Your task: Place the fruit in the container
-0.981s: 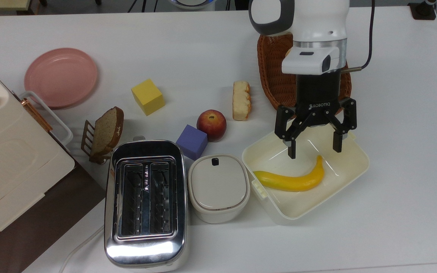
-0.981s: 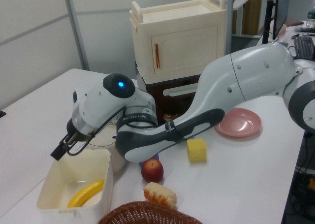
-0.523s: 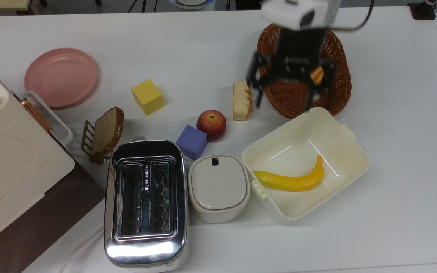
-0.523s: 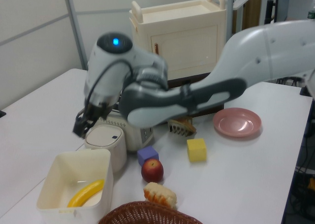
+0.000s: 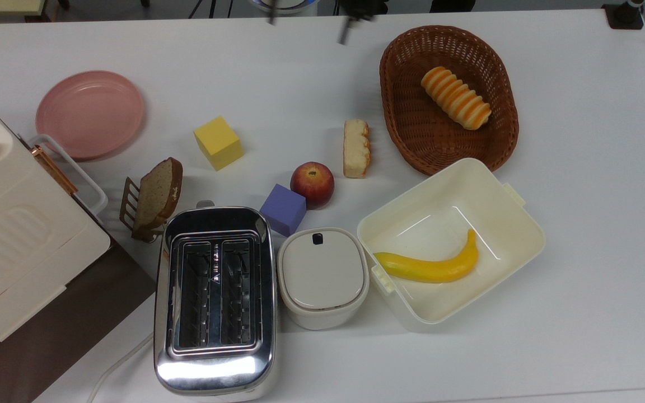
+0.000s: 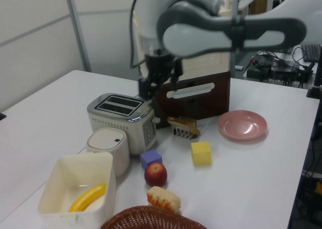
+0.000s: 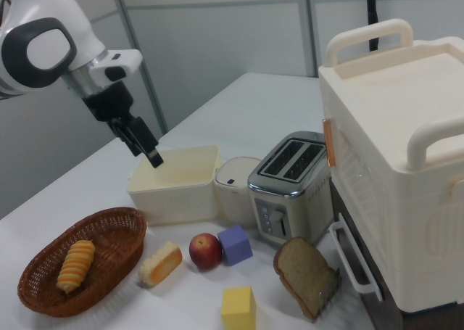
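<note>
White table point(image 5: 580, 168) | grey panel walls (room) | banana point(image 5: 431, 266) in tub point(image 5: 515, 257) | gripper point(image 6: 160, 83) apart, empty

Tool point(image 7: 147, 151) raised away from cream tub point(image 7: 176, 183), striped roll point(image 7: 75, 265) in wicker basket point(image 7: 109, 228)

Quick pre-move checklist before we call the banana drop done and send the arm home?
1. Banana inside the tub: ok, it lies on the floor of the tub.
2. Banana free of the gripper: ok, the gripper hangs well above the table, nothing in it.
3. Fingers open: ok, seen apart in the left view.
4. Tub upright, flat on the table: ok.
5. Neighbours undisturbed, lidded pot and wicker basket beside the tub: ok, both upright.
6. Clear path home for the arm: cannot tell.
</note>
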You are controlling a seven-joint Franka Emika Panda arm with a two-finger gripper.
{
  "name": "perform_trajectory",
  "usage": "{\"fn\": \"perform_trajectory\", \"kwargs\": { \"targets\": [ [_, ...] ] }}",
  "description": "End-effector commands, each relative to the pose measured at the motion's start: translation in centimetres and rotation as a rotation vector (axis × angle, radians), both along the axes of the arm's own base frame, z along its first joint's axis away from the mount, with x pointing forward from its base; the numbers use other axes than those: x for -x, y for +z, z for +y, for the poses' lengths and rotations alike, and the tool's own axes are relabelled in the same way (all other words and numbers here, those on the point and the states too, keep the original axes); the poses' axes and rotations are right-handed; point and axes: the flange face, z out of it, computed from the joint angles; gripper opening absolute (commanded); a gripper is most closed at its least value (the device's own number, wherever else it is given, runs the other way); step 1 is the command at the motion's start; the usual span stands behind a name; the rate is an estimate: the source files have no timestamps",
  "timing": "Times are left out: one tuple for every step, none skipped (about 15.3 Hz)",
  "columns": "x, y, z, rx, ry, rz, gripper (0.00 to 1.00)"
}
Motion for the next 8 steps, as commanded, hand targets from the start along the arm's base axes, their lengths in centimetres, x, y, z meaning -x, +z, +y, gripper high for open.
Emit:
{"fn": "perform_trajectory", "kwargs": {
  "targets": [
    [3.1, -0.6, -6.7, -0.04, -0.077, 0.038, 1.0],
    [3.7, -1.4, -8.9, -0.053, -0.088, 0.054, 1.0],
    [3.8, -1.6, -11.1, -0.097, -0.097, 0.061, 1.0],
    [3.8, -1.7, -12.4, -0.132, -0.109, 0.062, 1.0],
    [3.9, -1.9, -13.1, -0.16, -0.114, 0.069, 1.0],
    [3.8, -2.2, -13.2, -0.167, -0.11, 0.074, 1.0],
    [3.7, -2.4, -13.2, -0.166, -0.109, 0.077, 1.0],
    [3.7, -2.5, -13.6, -0.167, -0.117, 0.079, 1.0]
  ]
}}
